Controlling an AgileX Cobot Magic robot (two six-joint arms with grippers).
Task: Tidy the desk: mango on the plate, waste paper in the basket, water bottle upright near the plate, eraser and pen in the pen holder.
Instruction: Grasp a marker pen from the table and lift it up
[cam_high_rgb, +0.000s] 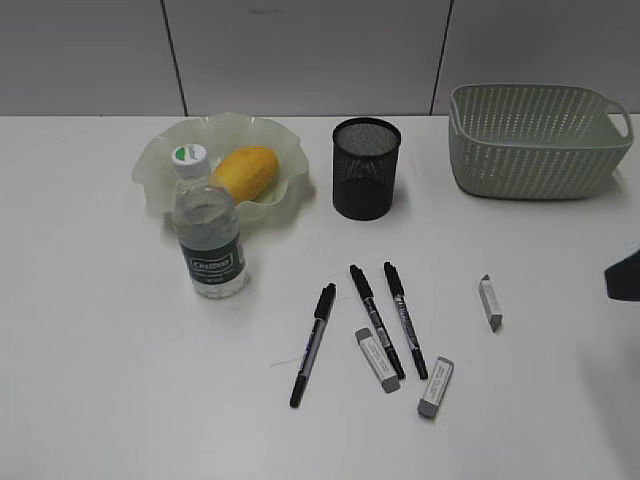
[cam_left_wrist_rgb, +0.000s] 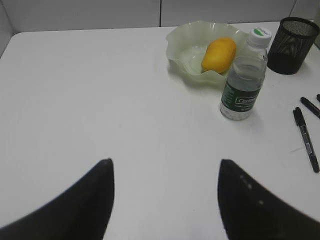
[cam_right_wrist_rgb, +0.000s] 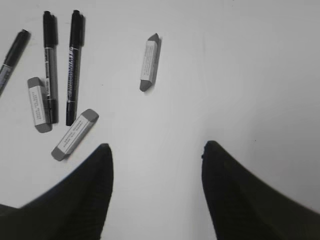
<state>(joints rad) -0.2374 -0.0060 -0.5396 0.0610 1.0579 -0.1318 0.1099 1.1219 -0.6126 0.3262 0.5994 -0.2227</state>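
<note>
The mango (cam_high_rgb: 245, 172) lies on the plate (cam_high_rgb: 160, 160). The water bottle (cam_high_rgb: 208, 235) stands upright just in front of the plate. The pen holder (cam_high_rgb: 366, 168) stands mid-desk. Three black pens (cam_high_rgb: 376, 320) and three grey-white erasers (cam_high_rgb: 490, 302) lie loose on the desk (cam_high_rgb: 100, 380) in front of it. My left gripper (cam_left_wrist_rgb: 165, 162) is open and empty over bare desk, left of the plate (cam_left_wrist_rgb: 185, 40). My right gripper (cam_right_wrist_rgb: 156, 146) is open and empty, near the erasers (cam_right_wrist_rgb: 150, 62). No waste paper shows in any view.
The basket (cam_high_rgb: 530, 160) stands at the back right, against the grey wall. A dark part of the right arm (cam_high_rgb: 625, 275) shows at the right edge of the exterior view.
</note>
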